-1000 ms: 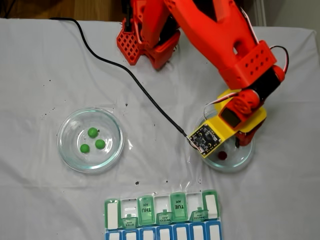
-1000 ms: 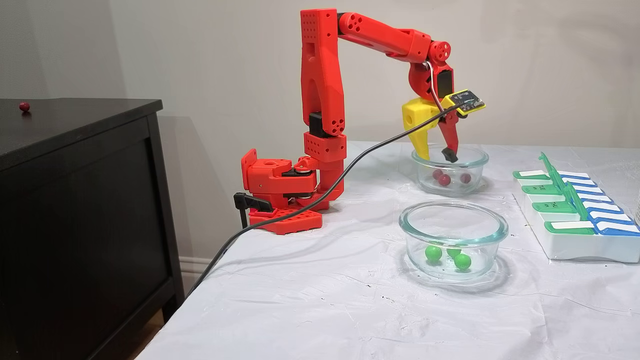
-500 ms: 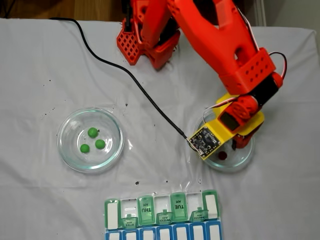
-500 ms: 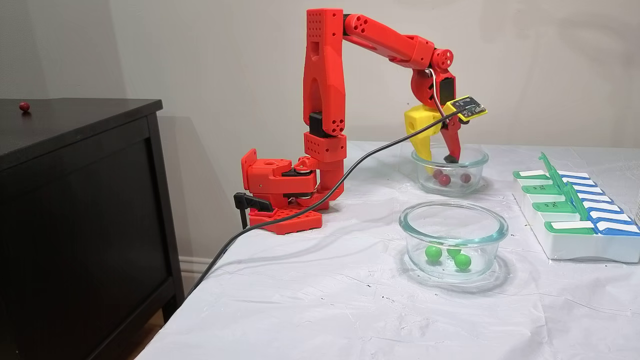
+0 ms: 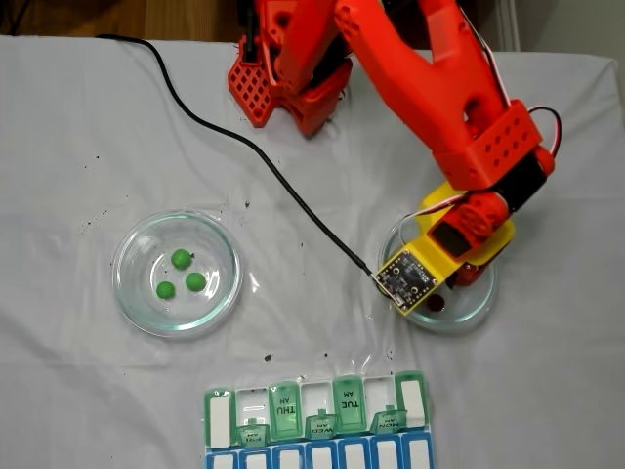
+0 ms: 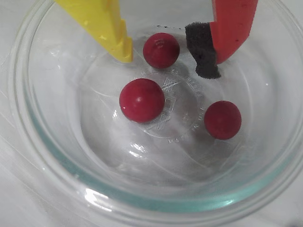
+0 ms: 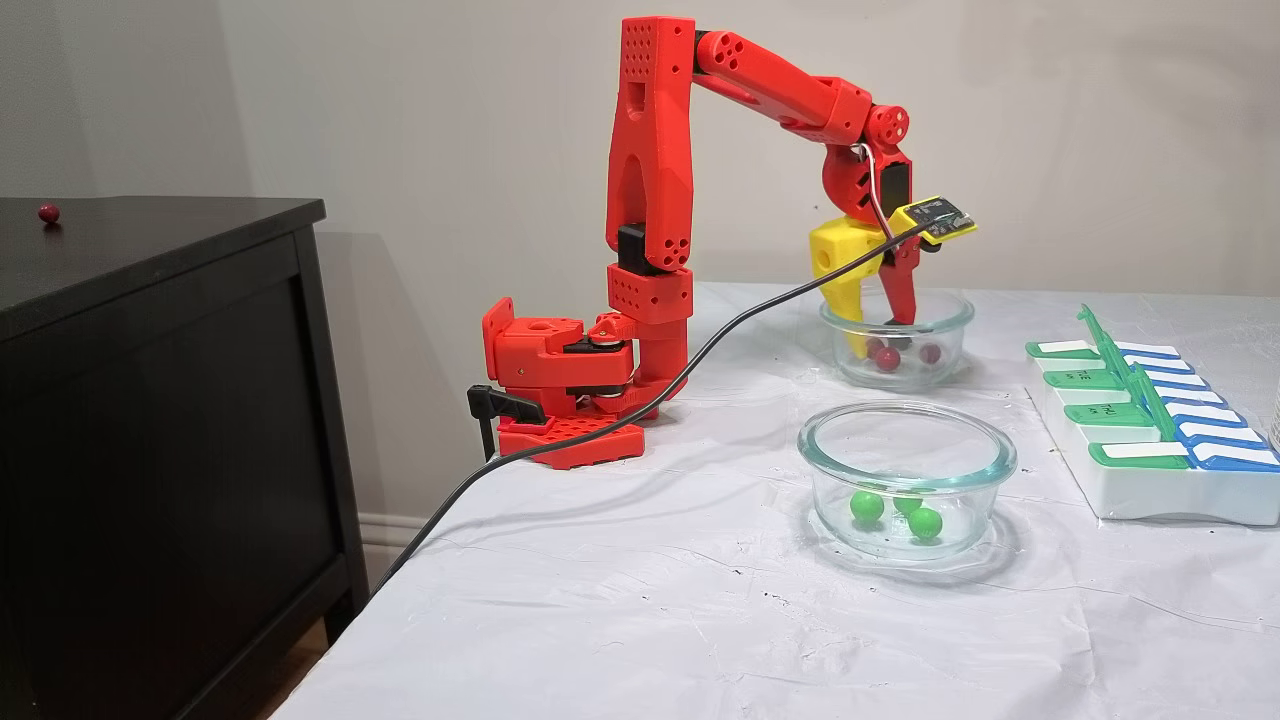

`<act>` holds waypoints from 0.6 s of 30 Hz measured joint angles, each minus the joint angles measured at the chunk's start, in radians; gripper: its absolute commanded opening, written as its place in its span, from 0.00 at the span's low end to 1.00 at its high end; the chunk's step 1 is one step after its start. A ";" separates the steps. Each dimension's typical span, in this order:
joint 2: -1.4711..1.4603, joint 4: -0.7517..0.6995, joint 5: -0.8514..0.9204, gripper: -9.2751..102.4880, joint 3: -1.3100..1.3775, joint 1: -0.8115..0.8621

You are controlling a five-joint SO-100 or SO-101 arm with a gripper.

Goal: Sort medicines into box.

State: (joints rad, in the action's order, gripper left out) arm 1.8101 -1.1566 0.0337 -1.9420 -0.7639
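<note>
1. Three green balls (image 5: 181,275) lie in a glass dish (image 5: 132,297) toward the desk's left edge in the top-down fixed view; nothing is near them.
2. The pill box (image 5: 314,422) sits at the near edge, several lids up.
3. Three red balls (image 6: 142,100) sit in the right-hand bowl (image 6: 42,156). The claw (image 6: 168,56) is spread inside it, straddling one ball (image 6: 161,49).
4. Glossy, hard and light, probably; they will roll on glass, so pinch across the middle.
</note>
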 measured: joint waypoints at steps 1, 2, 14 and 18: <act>-0.008 -0.009 0.005 0.28 0.005 -0.005; -0.015 -0.015 0.008 0.28 0.012 -0.008; -0.110 -0.095 0.017 0.20 0.115 -0.029; -0.110 -0.095 0.020 0.10 0.115 -0.041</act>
State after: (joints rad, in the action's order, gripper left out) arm 1.6997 -1.2517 0.0537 -1.8270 -0.8053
